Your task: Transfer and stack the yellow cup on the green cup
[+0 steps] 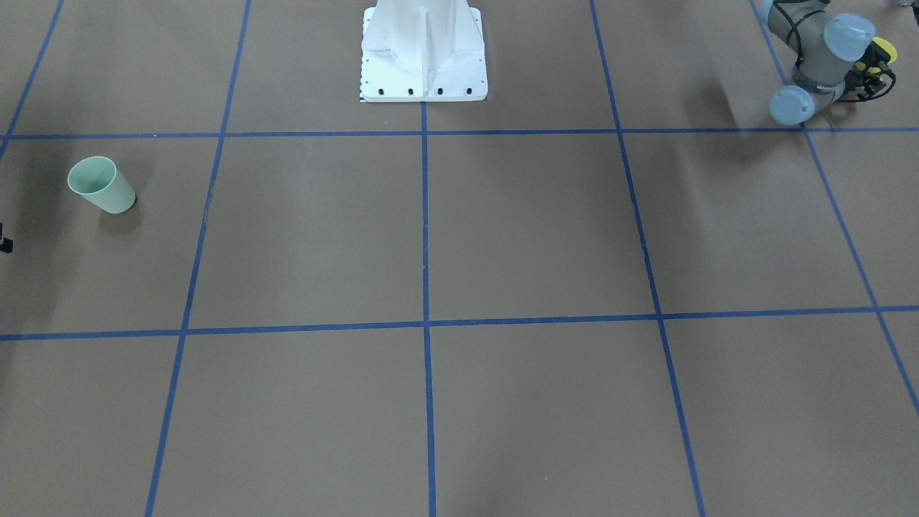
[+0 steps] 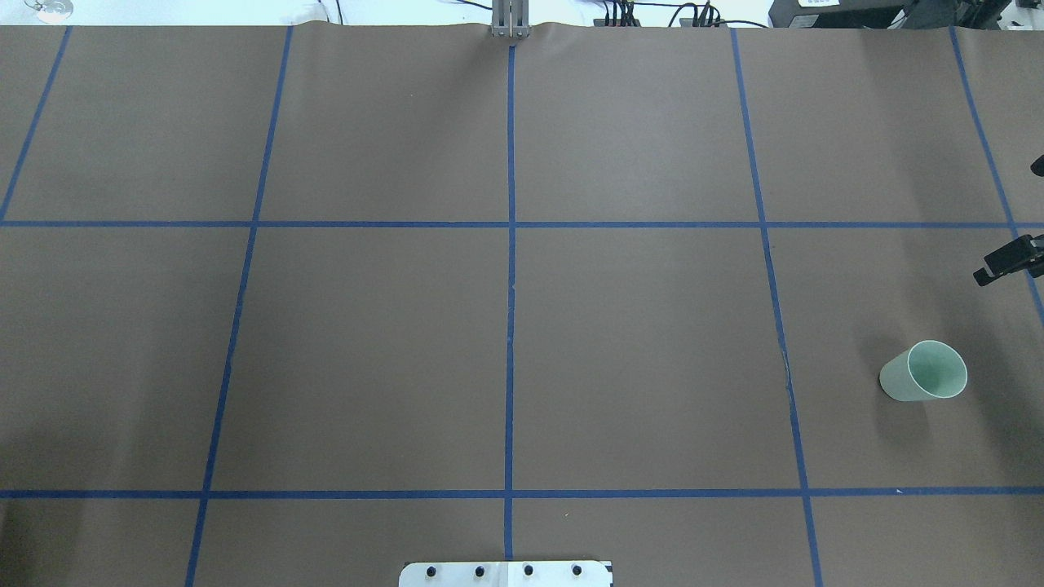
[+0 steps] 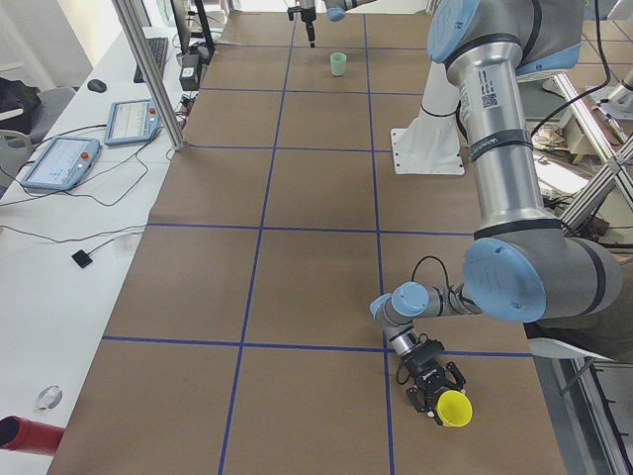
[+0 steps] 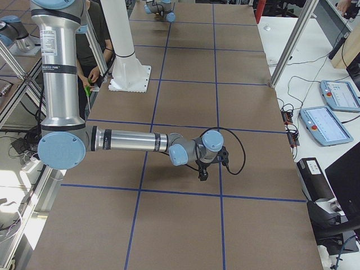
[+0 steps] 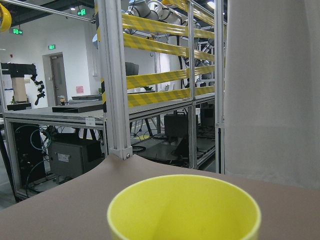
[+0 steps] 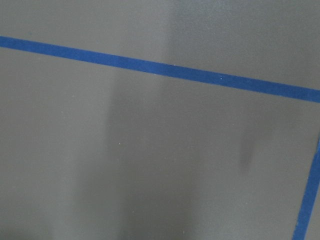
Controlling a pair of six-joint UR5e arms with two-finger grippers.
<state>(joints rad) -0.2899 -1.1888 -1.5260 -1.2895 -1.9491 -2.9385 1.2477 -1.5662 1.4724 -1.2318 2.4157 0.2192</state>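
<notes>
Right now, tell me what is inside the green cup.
Nothing shows inside the green cup: overhead and front views show only its pale inner wall. Its very bottom is not clear to see. The yellow cup is at the table's other end.

Open tabletop [image 2: 636, 359] rings the green cup [image 2: 924, 371]; right arm's fingers [image 2: 1005, 265] hang nearby, apparently apart; white pedestal [image 1: 423, 50] stands well apart.

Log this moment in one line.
left gripper: at bright yellow plastic cup, grip unclear | pale green plastic cup: upright | right gripper: holds nothing
</notes>
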